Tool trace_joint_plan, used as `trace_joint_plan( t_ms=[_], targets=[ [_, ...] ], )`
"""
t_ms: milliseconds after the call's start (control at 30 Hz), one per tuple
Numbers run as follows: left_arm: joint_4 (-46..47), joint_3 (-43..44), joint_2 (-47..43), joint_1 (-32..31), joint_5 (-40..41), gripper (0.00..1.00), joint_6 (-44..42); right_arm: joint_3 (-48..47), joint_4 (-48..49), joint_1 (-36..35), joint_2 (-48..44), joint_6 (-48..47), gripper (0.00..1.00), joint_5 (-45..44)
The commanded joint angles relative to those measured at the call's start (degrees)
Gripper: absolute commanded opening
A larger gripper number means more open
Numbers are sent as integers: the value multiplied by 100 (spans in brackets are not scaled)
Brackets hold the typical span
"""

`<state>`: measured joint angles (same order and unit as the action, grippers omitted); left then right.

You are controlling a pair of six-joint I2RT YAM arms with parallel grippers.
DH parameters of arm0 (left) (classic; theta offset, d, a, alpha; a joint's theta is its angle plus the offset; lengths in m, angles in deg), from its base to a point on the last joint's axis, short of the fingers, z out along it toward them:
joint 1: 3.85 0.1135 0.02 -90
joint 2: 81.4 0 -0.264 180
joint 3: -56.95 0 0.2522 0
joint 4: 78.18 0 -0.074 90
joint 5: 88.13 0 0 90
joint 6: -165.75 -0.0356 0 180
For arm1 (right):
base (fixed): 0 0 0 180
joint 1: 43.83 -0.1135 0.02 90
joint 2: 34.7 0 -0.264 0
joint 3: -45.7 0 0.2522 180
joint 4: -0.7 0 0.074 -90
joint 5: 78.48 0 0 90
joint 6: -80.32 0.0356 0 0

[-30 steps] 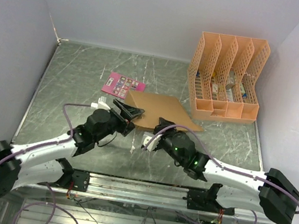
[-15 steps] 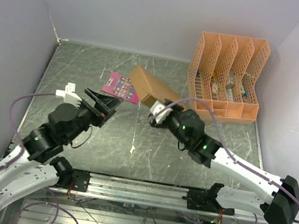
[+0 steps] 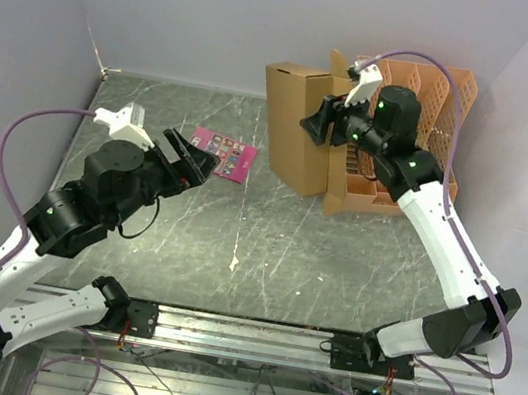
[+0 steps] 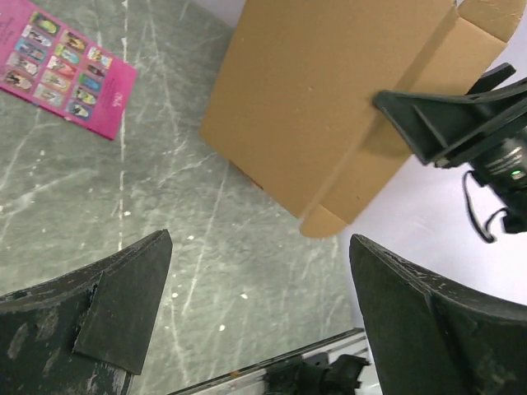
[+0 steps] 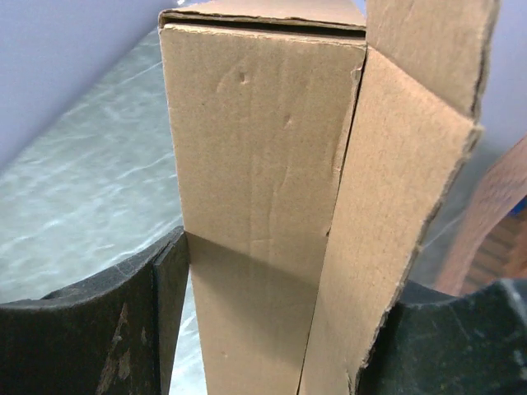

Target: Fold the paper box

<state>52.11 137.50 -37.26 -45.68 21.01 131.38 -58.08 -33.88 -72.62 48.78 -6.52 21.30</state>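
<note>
Box point(image 3: 294, 127), held tilted above the table point(image 3: 264, 258) a second ago, now stands lifted just right of the middle against the organizer point(image 3: 427, 134), right gripper point(image 3: 321, 126) clamped on its edge, left gripper point(image 3: 194, 160) pulled back left, wide and empty, so folding can probably start.

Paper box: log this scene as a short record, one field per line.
paper box: stood on end, partly folded, flaps loose
right end effector: closed on the box's upper side edge
left end effector: open, holding nothing, apart from the box
pink card: flat on the table, left of the box
orange file organizer: back right, behind the box
box resting or lifted: cannot tell
</note>
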Motion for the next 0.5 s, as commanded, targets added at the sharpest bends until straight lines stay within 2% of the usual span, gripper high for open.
trace_joint_plan(
  t_ms=[0, 100, 200, 400, 467],
  targets=[
    [-114, 19, 55, 28, -15, 99, -485, 161, -741, 510, 147, 1988, 38, 1825],
    [157, -263, 4, 25, -237, 99, -463, 894, -170, 615, 115, 2818, 38, 2541],
    [300, -506, -18, 25, -429, 98, -416, 2013, 1046, 576, -68, 3591, 38, 2988],
    [47, -715, -60, 25, -388, 98, -381, 3530, 2781, 512, 3, 4503, 39, 3149],
    [35, -843, -131, 31, -359, 98, -338, 3709, 3011, 479, 80, 4639, 40, 3178]
  ],
)
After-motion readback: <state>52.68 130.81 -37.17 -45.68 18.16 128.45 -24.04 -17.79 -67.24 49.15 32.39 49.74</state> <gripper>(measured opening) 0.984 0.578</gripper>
